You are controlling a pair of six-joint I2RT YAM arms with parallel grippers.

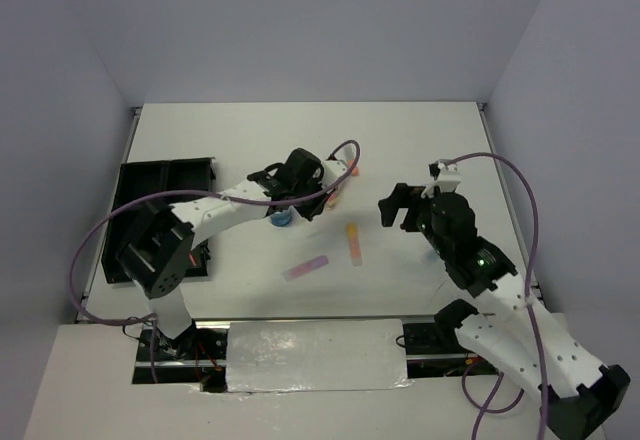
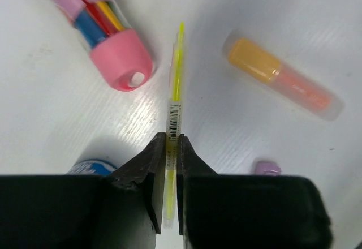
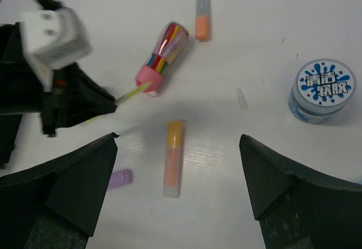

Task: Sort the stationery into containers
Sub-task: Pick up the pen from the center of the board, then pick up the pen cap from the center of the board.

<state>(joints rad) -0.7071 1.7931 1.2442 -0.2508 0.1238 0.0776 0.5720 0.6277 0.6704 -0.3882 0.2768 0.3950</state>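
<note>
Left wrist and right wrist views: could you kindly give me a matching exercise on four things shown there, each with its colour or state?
1 yellow pen
2 highlighter
3 round tub
4 right pincer

A open
B blue-and-white top
C clamped in the left pincer
D orange and pink

Pairs: 1-C, 2-D, 3-B, 4-A
</note>
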